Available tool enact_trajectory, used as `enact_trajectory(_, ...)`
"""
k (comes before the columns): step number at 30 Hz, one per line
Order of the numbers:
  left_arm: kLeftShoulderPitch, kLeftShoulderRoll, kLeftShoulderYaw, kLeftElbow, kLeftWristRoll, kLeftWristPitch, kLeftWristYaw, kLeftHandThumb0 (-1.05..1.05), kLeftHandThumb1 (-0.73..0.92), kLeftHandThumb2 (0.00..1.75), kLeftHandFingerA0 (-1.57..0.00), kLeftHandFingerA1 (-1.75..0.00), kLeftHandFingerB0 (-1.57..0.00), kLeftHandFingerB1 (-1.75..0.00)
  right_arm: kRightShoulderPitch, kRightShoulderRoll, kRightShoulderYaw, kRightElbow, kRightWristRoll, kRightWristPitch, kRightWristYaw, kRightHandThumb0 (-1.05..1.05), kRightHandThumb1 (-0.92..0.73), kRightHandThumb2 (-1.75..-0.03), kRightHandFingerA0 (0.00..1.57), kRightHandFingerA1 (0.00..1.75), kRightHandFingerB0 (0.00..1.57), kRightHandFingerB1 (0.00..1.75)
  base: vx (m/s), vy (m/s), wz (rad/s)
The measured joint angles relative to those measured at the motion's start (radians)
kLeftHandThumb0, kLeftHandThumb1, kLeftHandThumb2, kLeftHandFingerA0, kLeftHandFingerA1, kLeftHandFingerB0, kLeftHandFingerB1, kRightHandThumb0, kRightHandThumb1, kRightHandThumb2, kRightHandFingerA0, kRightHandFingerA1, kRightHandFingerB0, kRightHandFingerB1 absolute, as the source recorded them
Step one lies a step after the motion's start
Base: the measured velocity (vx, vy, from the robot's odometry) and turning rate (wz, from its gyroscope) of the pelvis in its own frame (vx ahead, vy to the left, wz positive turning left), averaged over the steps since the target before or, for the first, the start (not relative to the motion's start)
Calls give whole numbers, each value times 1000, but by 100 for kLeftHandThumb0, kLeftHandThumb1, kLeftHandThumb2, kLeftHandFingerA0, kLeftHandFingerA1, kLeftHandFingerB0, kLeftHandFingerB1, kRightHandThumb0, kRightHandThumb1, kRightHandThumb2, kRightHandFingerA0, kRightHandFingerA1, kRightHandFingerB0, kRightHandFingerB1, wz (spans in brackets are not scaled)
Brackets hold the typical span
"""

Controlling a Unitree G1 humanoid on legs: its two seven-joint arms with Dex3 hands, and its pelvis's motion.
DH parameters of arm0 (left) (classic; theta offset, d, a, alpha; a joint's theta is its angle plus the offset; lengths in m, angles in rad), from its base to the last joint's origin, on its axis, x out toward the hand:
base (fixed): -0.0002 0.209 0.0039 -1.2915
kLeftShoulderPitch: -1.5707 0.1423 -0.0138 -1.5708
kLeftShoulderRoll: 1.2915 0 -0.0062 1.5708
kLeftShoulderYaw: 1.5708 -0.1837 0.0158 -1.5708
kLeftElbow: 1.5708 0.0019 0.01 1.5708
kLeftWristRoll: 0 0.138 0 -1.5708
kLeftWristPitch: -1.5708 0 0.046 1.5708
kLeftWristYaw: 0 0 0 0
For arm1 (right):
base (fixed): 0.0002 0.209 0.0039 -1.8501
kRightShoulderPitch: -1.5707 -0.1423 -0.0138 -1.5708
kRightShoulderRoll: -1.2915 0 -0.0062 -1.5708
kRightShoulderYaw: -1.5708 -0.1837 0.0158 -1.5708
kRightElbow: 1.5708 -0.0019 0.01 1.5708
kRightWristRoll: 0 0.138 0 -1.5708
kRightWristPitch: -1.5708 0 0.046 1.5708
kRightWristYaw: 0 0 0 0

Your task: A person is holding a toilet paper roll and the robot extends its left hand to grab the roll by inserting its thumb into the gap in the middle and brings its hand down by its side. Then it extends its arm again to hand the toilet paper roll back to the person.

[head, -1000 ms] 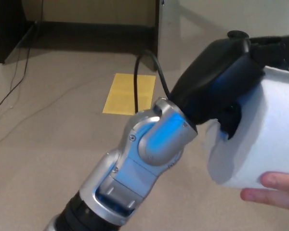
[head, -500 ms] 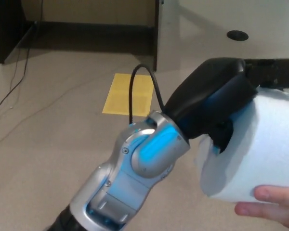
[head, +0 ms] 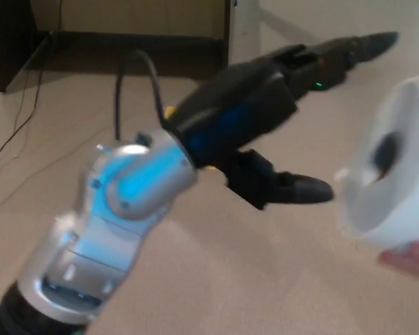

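Toilet paper roll [head: 394,171]: white, at far right of the head view, core opening turned toward the robot, held up from below by a person's fingers [head: 410,257] at the lower right corner; blurred. Left arm: silver and blue forearm [head: 115,216] entering from lower left, cable looped above the wrist. Left hand [head: 265,132]: black, empty, digits spread, two fingers [head: 349,49] reaching to the upper right, thumb [head: 293,187] pointing at the roll, apart from it. Handling note: the roll has just been released to the person; draw the hand back, open. Right hand: not visible.
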Motion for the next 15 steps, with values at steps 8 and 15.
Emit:
enact_trajectory(8,-50,142,157,41,-138,63,-137,-50,36,51,-45,-51,-14,-27,-3,2,0,0,0,0,0,-37,-67,-60,72,66,57,46,0,0,0)
enact_trajectory(15,-7,281,359,103,-261,86,-240,-29,20,80,-4,-50,0,-47,-10,3,-1,-2,1,0,0,-37,-67,-60,69,60,57,45,0,0,0)
